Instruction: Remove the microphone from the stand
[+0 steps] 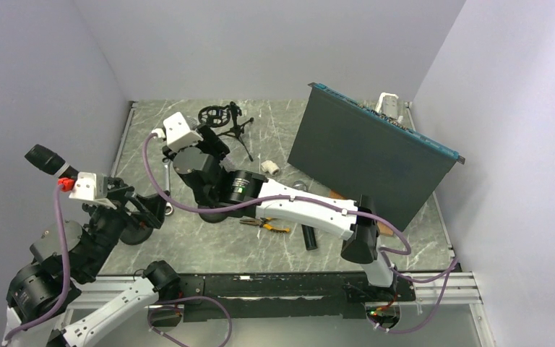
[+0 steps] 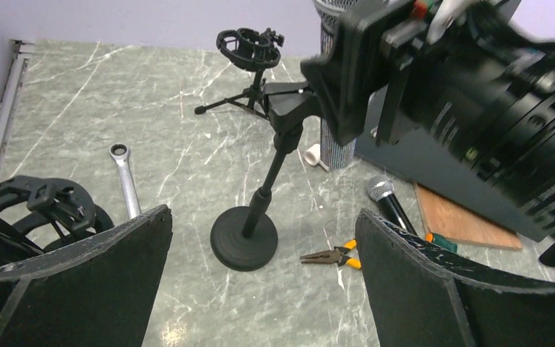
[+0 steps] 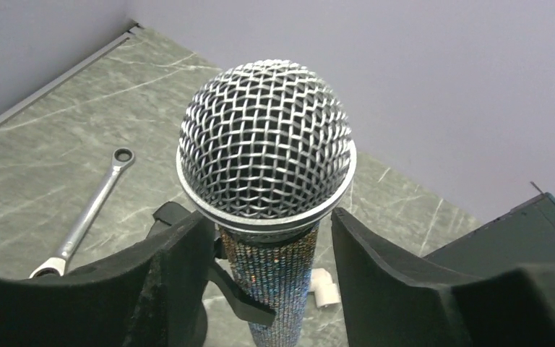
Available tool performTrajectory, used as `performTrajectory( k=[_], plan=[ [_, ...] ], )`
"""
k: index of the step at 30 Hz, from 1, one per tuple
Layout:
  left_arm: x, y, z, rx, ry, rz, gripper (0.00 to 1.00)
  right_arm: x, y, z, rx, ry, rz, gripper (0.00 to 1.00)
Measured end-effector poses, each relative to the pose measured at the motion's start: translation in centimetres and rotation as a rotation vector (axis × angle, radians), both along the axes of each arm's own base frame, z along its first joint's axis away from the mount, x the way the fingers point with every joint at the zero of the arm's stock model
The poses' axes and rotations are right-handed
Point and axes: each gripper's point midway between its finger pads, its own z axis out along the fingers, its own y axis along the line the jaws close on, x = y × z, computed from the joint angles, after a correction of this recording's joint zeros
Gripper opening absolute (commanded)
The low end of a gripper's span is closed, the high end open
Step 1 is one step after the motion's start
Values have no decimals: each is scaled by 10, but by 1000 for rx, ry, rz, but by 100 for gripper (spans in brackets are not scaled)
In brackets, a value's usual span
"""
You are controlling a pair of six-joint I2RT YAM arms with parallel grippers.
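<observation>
The microphone (image 3: pixel 267 159) has a silver mesh head and a glittery handle (image 2: pixel 336 141). It stands upright in the black clip (image 3: pixel 242 285) of the stand, whose round base (image 2: pixel 244 237) rests on the marble table. My right gripper (image 3: pixel 269 238) straddles the handle just under the head. Its left finger (image 3: pixel 177 260) is close against the handle. A gap shows beside its right finger (image 3: pixel 383 260), so it is open. My left gripper (image 2: pixel 264 217) hangs wide open and empty above the table, left of the stand base. In the top view the right wrist (image 1: pixel 188 144) hides the microphone.
A wrench (image 2: pixel 124 177) lies left of the stand. Orange-handled pliers (image 2: pixel 332 256) and a second microphone (image 2: pixel 386 199) lie to its right. A tripod shock mount (image 2: pixel 249 50) stands behind, and another shock mount (image 2: pixel 43 210) is at the left. A dark panel (image 1: pixel 368 159) leans at the right.
</observation>
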Motion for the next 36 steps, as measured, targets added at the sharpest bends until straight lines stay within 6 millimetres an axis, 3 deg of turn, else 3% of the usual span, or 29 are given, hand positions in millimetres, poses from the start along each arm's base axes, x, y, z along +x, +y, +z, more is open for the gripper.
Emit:
performTrajectory(
  k=[3,11,21,26,36],
  plan=[
    [-2,-1,-10,8,7,-13,99,4,-1,6,7,-17,-3,30],
    [-1,-22,-32,-33,31,-90,99,13,-4,5,36,2,110,0],
    [15,-44,-44,-18,33,-119,99,10,-23,6,79,78,489,0],
    [32,-68,-55,53,-28,-186,99,11,-20,6,114,117,618,0],
    [81,-100,-61,296,-40,-202,97,-9,-10,8,152,156,751,0]
  ],
)
